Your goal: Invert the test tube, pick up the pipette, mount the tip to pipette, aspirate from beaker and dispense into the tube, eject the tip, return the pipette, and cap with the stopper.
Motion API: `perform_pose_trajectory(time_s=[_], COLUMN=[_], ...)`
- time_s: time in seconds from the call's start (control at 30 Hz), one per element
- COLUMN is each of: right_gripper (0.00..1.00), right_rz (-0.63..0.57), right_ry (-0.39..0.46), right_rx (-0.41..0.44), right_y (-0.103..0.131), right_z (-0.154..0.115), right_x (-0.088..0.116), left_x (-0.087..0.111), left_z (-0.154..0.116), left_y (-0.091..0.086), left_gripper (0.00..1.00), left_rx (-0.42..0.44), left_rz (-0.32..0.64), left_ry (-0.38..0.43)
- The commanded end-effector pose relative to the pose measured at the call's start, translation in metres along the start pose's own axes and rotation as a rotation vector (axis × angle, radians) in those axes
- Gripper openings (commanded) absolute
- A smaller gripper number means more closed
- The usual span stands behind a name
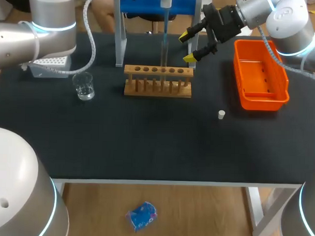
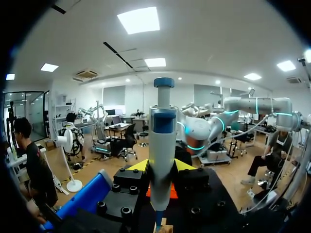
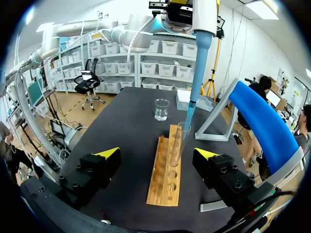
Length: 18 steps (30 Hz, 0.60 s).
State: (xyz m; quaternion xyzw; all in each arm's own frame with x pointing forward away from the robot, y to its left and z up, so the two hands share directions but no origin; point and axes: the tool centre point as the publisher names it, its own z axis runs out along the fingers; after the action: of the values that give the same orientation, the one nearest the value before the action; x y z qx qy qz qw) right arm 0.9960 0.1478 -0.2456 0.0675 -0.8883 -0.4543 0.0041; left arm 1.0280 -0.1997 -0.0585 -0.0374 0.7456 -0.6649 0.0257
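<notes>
The table [image 1: 146,148] is black. The rack [image 1: 157,82] is pale brown wood, the bin [image 1: 246,103] bright orange, the stopper [image 1: 221,115] white, the beaker [image 1: 84,87] clear. The pipette [image 2: 163,145] is white with a blue cap and band. The right gripper [image 1: 188,46] is black, tipped yellow.

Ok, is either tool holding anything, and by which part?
The left tool grips the pipette around its white body. The right tool is open, holding nothing.
</notes>
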Motion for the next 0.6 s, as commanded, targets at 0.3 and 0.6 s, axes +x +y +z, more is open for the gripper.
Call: perform_pose_trajectory(time_s=[0.3, 0.6], right_gripper=[1.00, 1.00], right_rz=[-0.001, -0.001], right_ry=[0.002, 0.002], right_rx=[0.002, 0.002], right_y=[-0.0001, -0.0001], right_z=[-0.0007, -0.0007], right_x=[-0.0003, -0.0003], left_x=[0.0010, 0.0027], left_z=[0.0016, 0.0024], left_y=[0.0049, 0.0095], left_gripper=[0.00, 0.00], left_rx=[0.007, 0.005], left_rz=[-0.010, -0.020], left_ry=[0.002, 0.001])
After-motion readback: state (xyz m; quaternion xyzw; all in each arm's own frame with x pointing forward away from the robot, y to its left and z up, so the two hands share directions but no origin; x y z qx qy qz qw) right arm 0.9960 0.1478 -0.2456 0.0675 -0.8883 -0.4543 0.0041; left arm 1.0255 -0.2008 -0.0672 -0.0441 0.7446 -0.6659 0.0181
